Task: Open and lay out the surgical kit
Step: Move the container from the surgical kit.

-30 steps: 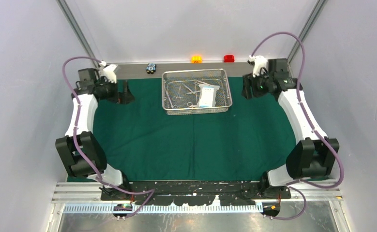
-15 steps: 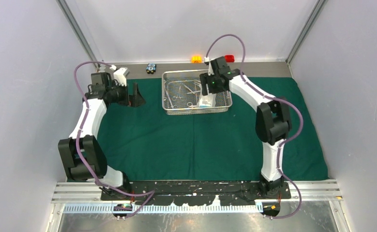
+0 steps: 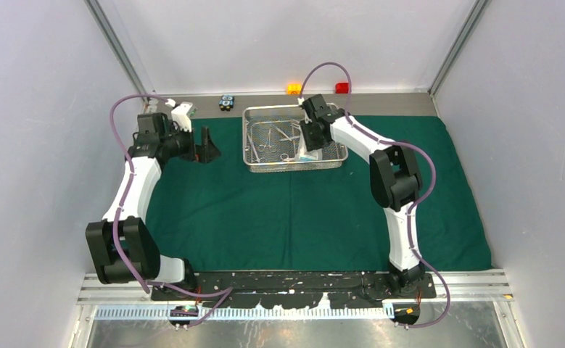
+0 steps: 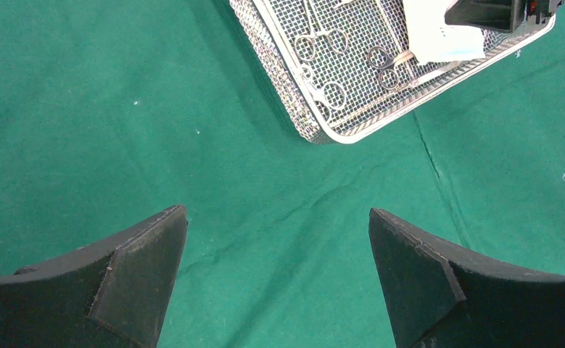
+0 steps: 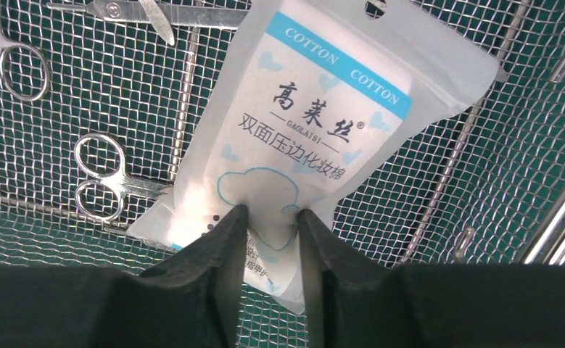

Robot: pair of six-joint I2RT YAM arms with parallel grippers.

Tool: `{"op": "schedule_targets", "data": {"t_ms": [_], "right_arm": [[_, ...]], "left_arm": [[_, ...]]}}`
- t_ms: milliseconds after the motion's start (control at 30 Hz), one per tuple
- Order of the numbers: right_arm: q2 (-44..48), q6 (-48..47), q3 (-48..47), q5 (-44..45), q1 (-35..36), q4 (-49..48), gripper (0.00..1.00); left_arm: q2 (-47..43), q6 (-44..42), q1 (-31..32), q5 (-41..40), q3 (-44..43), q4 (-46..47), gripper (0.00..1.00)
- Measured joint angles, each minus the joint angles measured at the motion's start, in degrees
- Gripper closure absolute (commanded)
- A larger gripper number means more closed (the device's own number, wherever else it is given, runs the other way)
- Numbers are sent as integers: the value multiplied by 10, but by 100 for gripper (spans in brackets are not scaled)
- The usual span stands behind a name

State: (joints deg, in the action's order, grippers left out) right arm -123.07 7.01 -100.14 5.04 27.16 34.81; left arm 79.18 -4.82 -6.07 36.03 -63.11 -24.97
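The dark green cloth (image 3: 265,210) is spread flat, the wire-mesh tray (image 3: 294,168) is set at its far middle, the left gripper (image 4: 277,212) is held wide open and empty over bare cloth, and the white-blue packet (image 5: 315,145) in the tray, beside small scissors (image 5: 101,177), is pinched by the narrowly closed right gripper (image 5: 268,225).

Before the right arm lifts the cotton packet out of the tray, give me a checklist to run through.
Right claw closed on cotton packet's near edge: ok.
Grip firm enough to lift: cannot tell.
Packet free of small scissors at its left edge: cannot tell.
Left claw open, over green cloth, outside mesh tray: ok.
Cloth spread flat for laying out: ok.
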Motion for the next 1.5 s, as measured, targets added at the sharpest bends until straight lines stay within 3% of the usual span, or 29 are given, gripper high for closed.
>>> {"op": "schedule_targets", "data": {"t_ms": [67,233,367,567,800,933,1133,1500], "right_arm": [[0,-4,-3,0,0,2,78],[0,-10,-14,-2,0,5,78],[0,-17,-19,2,0,11,54],[1,-24,-25,7,0,17,43],[48,-44,-1,11,0,17,43],[111,-59,28,17,-3,15,43],[203,-78,93,20,-21,3,43],[241,-80,155,4,-156,-4,43]], "left_arm": [[0,1,0,0,1,1,1],[0,2,0,0,2,11,1],[12,4,7,-11,-3,20,1],[139,21,57,-63,-86,31,7],[329,78,125,-108,-233,45,17],[396,114,146,-107,-295,45,29],[436,137,167,-104,-336,39,43],[446,182,226,-107,-350,33,45]]}}
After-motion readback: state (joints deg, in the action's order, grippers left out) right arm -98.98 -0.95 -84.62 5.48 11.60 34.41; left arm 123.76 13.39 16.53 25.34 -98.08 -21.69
